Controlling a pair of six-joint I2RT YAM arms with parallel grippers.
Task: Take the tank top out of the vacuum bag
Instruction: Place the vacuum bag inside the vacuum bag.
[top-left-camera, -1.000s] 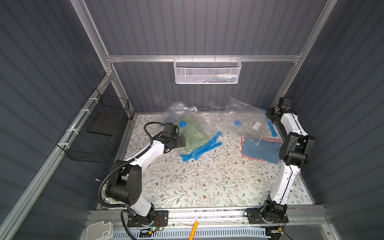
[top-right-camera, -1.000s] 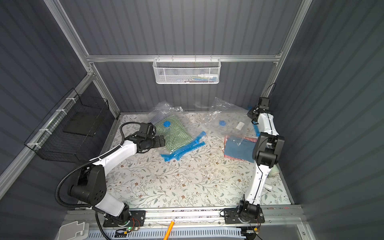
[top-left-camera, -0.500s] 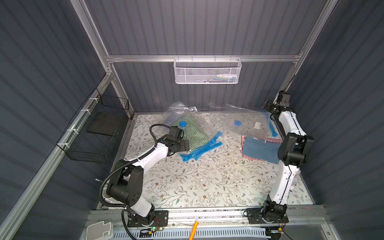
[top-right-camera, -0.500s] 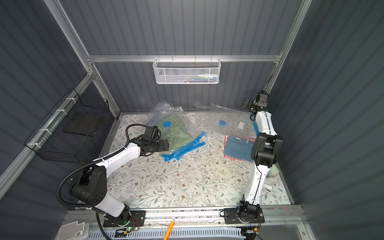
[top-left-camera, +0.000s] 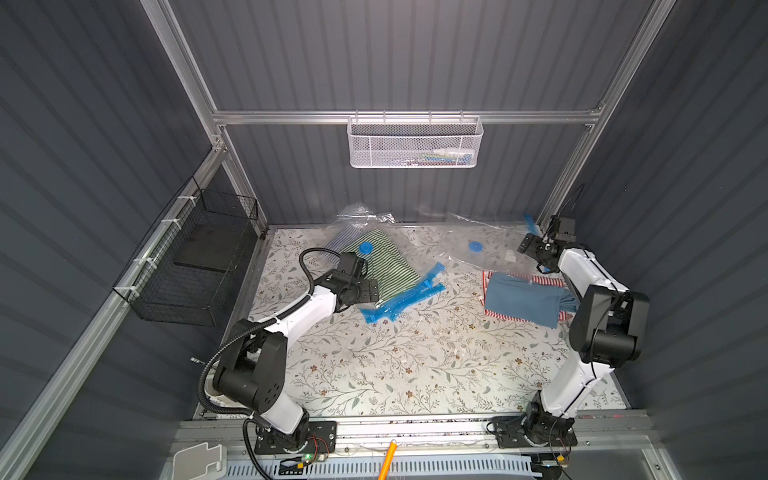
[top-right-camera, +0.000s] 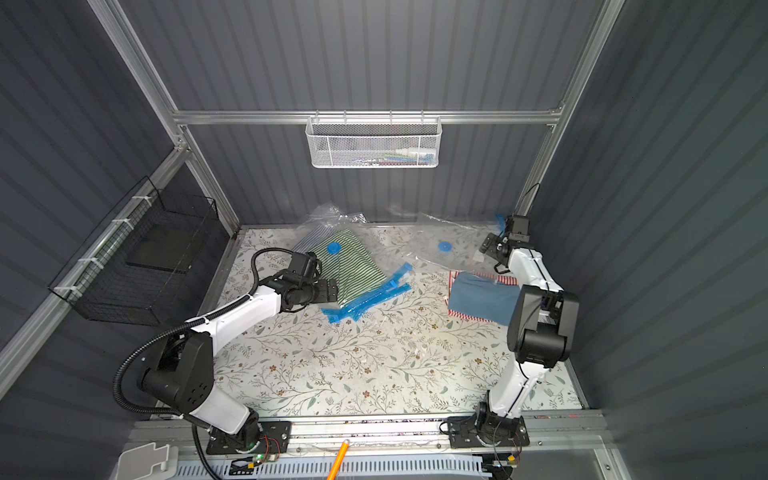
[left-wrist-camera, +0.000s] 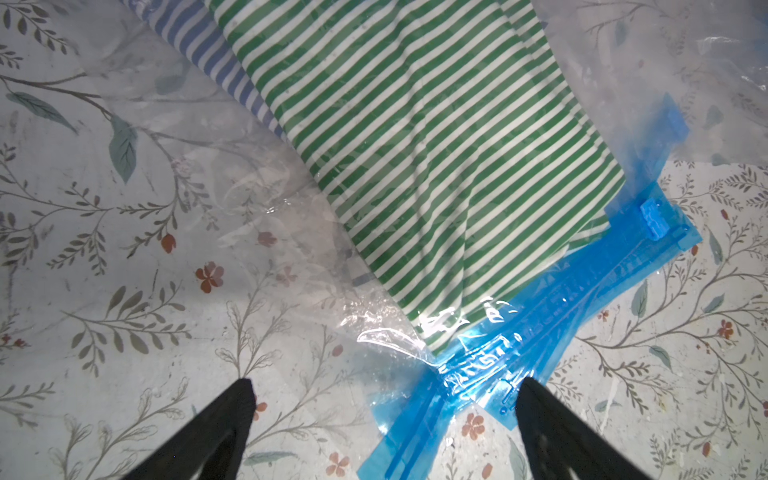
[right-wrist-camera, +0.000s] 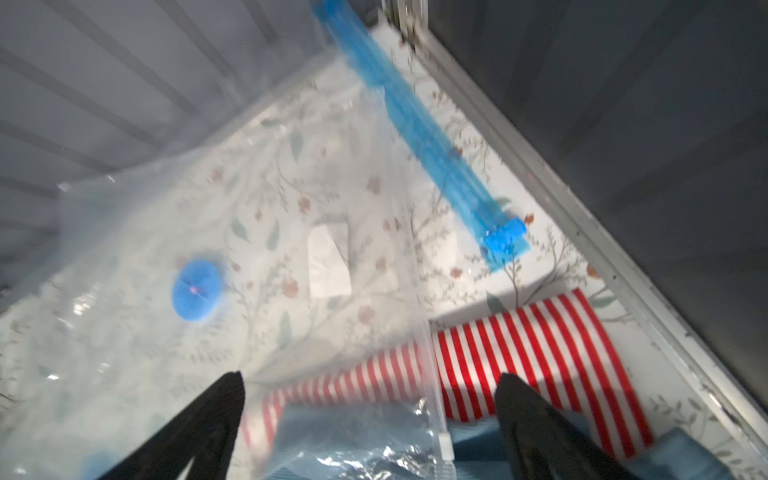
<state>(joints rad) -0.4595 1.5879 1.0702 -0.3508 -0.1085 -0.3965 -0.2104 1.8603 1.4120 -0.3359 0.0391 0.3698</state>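
Two tools, both spread wide and both empty. The left tool (left-wrist-camera: 384, 386) hangs low with its black fingers (left-wrist-camera: 232, 411) on either side of the near corner of the vacuum bag (left-wrist-camera: 249, 199), where the clear film meets the blue zip strip (left-wrist-camera: 561, 316). Whether a finger touches the film I cannot tell.

Inside that bag lies a folded green-and-white striped garment, which I take for the tank top (left-wrist-camera: 436, 166). Its lower edge reaches almost to the strip, and a blue-striped garment (left-wrist-camera: 216, 62) lies partly under it. The strip's two bands look splayed apart, so I judge the mouth to be open.

The top should be light, soft and floppy, likely to bunch and drag rather than slide out flat. The film is thin, slick and crinkly, and will lift along with the cloth unless pinned. The best hold looks like the folded edge nearest the mouth, pinched through the opening, not through the plastic.

The left arm (top-left-camera: 299, 316) reaches low and forward from its base, forearm stretched over the desk (top-left-camera: 415, 365) and wrist bent down at the bag.

The right tool (right-wrist-camera: 370, 378) hovers at the far right corner above a second bag (right-wrist-camera: 291, 187), which looks empty apart from its blue valve (right-wrist-camera: 196, 289). A red-striped cloth (right-wrist-camera: 540, 345) and a plain blue cloth (top-left-camera: 523, 299) lie on the desk just beside it, outside any bag. The right arm (top-left-camera: 582, 266) rises steeply, elbow high, forearm angled toward that corner.
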